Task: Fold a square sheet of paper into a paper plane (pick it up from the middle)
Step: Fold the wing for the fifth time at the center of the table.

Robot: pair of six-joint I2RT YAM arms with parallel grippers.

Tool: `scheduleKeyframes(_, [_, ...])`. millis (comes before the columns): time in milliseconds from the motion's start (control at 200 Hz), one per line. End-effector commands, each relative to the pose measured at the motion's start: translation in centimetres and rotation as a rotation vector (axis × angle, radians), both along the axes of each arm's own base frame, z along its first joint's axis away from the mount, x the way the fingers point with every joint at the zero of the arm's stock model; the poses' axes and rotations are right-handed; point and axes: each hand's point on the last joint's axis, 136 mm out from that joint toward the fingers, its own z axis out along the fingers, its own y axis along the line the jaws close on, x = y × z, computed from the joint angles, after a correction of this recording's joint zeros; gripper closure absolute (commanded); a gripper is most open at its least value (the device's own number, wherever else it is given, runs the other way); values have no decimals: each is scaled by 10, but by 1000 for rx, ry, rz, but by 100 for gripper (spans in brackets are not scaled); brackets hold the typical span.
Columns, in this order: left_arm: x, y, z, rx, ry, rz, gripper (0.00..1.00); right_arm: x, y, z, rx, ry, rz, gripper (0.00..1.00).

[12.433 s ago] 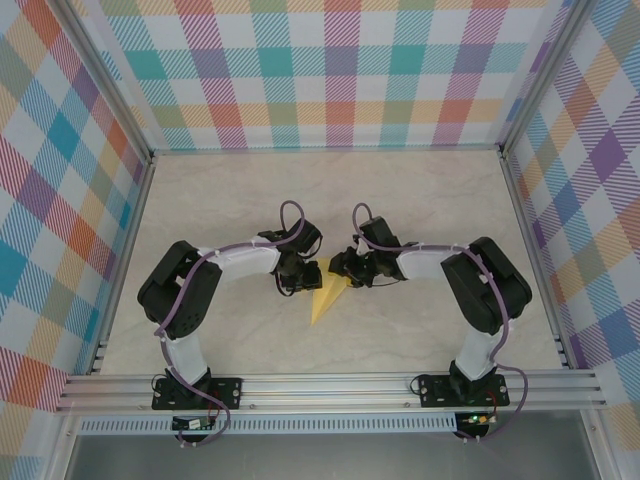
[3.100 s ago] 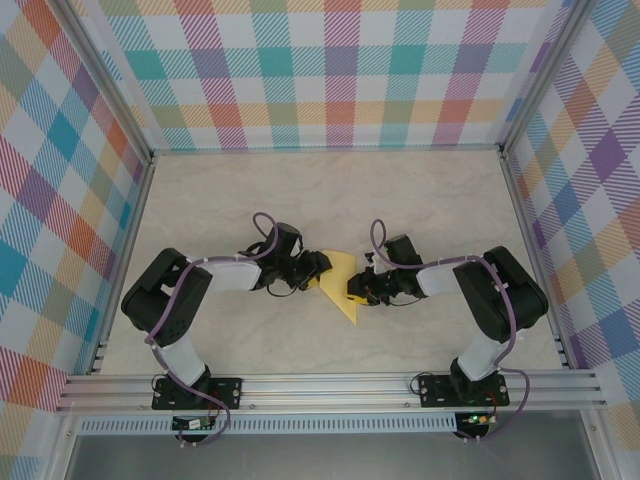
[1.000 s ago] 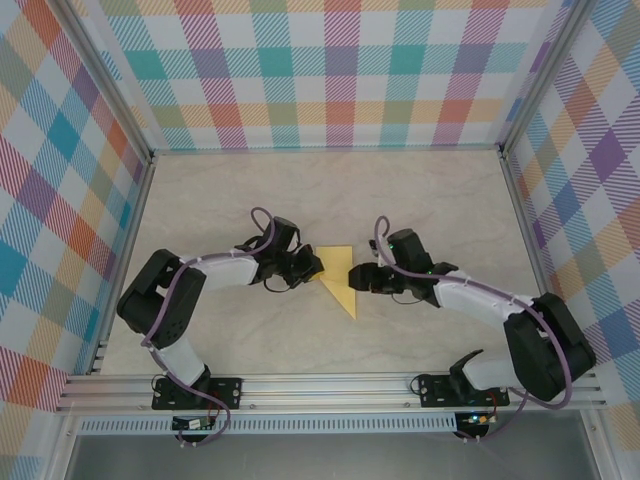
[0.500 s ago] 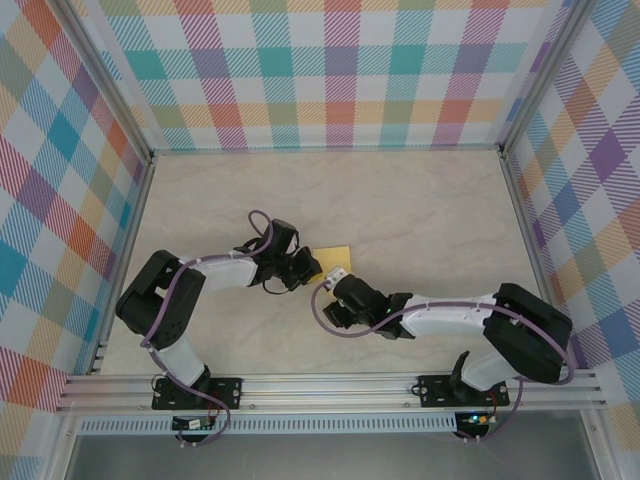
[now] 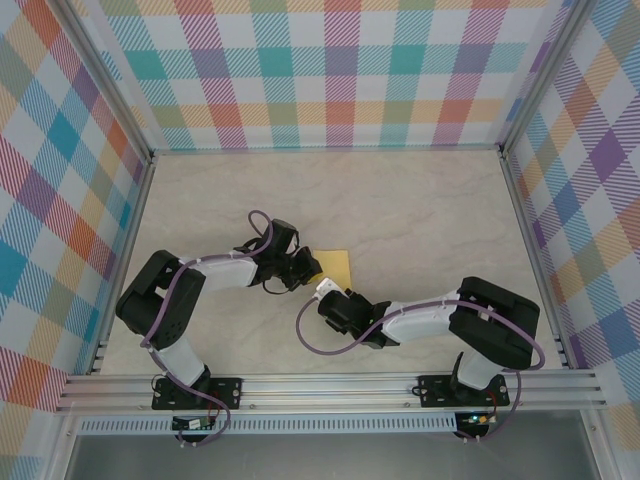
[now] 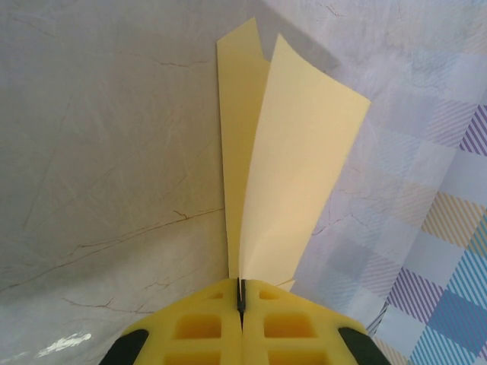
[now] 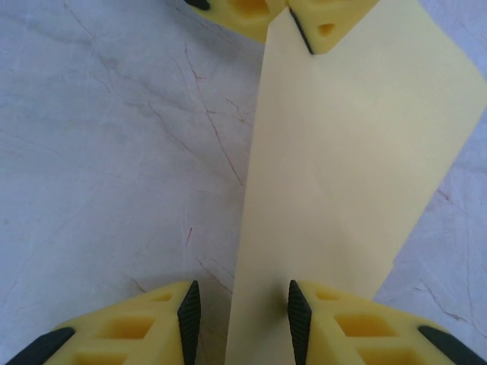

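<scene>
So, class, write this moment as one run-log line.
left tool: shut on folded paper | right tool: open, astride its narrow end

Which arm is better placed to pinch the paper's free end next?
Right. The edge of the paper sits in the gap between the open right fingers; the left fingers are shut on its other end, holding it.

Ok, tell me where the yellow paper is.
Top view: the yellow paper sits centrally, pinched by the left hand, the open right hand straddling its edge.
</scene>
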Motion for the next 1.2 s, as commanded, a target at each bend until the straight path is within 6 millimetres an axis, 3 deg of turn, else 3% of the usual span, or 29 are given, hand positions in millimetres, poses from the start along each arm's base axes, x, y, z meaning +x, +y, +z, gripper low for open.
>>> scheduleKeyframes(0, [5, 4, 3, -8, -4, 15, 95, 6, 4, 7, 21, -38, -27, 67])
scheduleKeyframes(155, [5, 4, 5, -7, -9, 18, 92, 6, 0, 4, 8, -38, -38, 80])
scheduleKeyframes(240, [5, 7, 5, 9, -12, 25, 85, 7, -1, 4, 8, -36, -44, 88])
scheduleKeyframes(285, [5, 9, 4, 21, -11, 29, 76, 7, -3, 3, 11, -36, -46, 92])
scheduleKeyframes(415, [7, 12, -2, 40, -3, 40, 59, 7, -4, 5, 39, -47, -49, 94])
scheduleKeyframes(545, [13, 6, -6, 28, 3, 35, 51, 8, -6, 2, 34, -46, -49, 94])
scheduleKeyframes(700, [18, 3, -12, 44, 17, 23, 50, 9, -9, 0, 43, -47, -60, 94])
scheduleKeyframes(900, [17, 5, -22, 71, 48, 19, 62, 10, -11, 1, 64, -46, -76, 93])
scheduleKeyframes(1045, [15, 8, -24, 101, 60, 9, 85, 9, -12, -1, 66, -39, -85, 92])
scheduleKeyframes(1195, [13, 11, -23, 124, 61, 2, 97, 8, -14, 0, 69, -33, -88, 87])
